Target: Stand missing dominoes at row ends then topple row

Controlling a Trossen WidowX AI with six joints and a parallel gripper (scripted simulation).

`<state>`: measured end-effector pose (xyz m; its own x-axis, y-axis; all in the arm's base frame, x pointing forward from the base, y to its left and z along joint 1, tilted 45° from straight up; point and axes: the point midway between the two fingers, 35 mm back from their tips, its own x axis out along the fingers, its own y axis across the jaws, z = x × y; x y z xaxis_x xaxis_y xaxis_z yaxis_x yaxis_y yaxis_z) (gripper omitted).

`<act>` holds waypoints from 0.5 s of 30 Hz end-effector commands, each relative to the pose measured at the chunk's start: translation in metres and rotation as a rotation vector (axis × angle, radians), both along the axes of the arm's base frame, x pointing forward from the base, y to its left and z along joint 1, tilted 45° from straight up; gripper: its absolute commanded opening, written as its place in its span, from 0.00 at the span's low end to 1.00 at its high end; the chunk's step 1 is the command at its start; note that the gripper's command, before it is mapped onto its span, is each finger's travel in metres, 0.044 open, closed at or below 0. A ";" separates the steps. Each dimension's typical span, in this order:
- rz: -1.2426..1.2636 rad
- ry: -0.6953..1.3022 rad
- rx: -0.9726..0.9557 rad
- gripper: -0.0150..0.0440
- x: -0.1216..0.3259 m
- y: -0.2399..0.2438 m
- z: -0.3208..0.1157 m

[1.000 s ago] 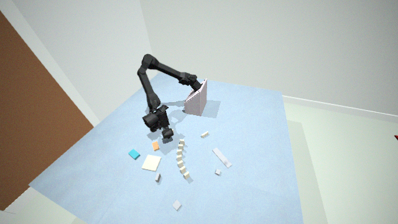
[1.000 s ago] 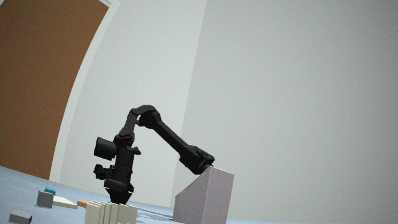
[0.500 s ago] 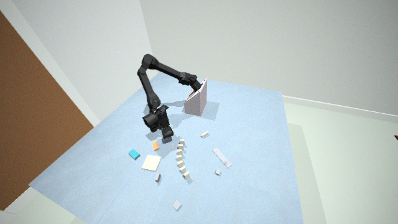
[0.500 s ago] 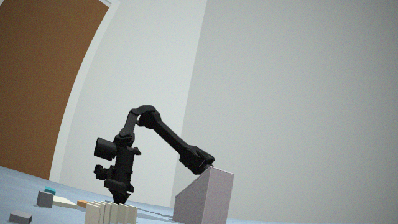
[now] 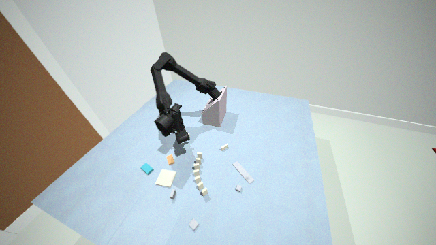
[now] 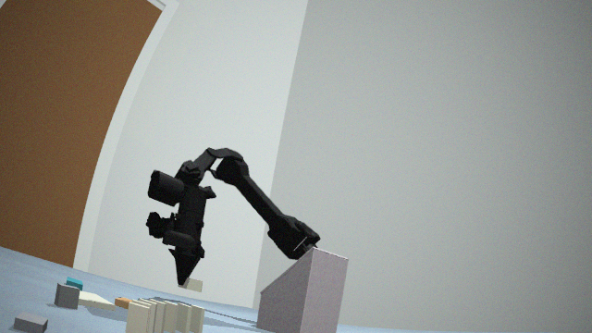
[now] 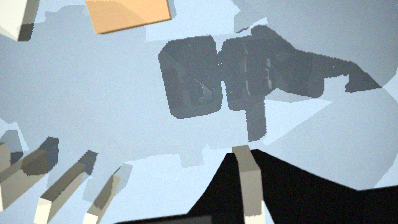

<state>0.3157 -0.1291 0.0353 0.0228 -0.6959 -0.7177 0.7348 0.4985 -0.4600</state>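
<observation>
My gripper point(image 5: 184, 139) point(image 6: 183, 284) point(image 7: 242, 159) is shut on a cream domino point(image 6: 194, 285) point(image 7: 251, 185), which it holds above the table, lying lengthwise rather than upright. In the top view the gripper hides most of this domino. Several cream dominoes stand in a slightly curved row, with one end domino point(image 5: 199, 155) nearest the arm and the other end domino point(image 5: 204, 191) farthest from it. The row point(image 6: 139, 318) point(image 7: 61, 191) is beside and below the gripper. Another cream domino point(image 5: 224, 147) lies on the table on the other side of the row.
An orange block point(image 5: 170, 159) point(image 6: 122, 302) point(image 7: 130, 15), a teal block point(image 5: 147, 168) point(image 6: 74, 283) and a cream slab point(image 5: 165, 178) point(image 6: 96, 301) lie left of the row. Grey blocks point(image 5: 173, 194) point(image 5: 193, 224) point(image 5: 238, 188) and a grey bar point(image 5: 242, 172) lie around it. The pinkish arm base point(image 5: 214, 115) stands behind.
</observation>
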 end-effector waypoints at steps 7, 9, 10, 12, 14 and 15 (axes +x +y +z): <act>0.001 -0.021 -0.010 0.30 0.001 0.058 0.062; 0.001 -0.021 -0.010 0.30 0.001 0.058 0.062; 0.009 -0.012 -0.010 0.30 0.001 0.057 0.063; 0.077 0.055 -0.011 0.30 -0.005 0.050 0.069; 0.182 0.158 -0.014 0.30 -0.015 0.039 0.079; 0.235 0.209 -0.015 0.30 -0.020 0.034 0.084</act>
<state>0.3074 -0.0833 0.1074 0.0385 -0.6979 -0.7151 0.5980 0.5894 -0.5431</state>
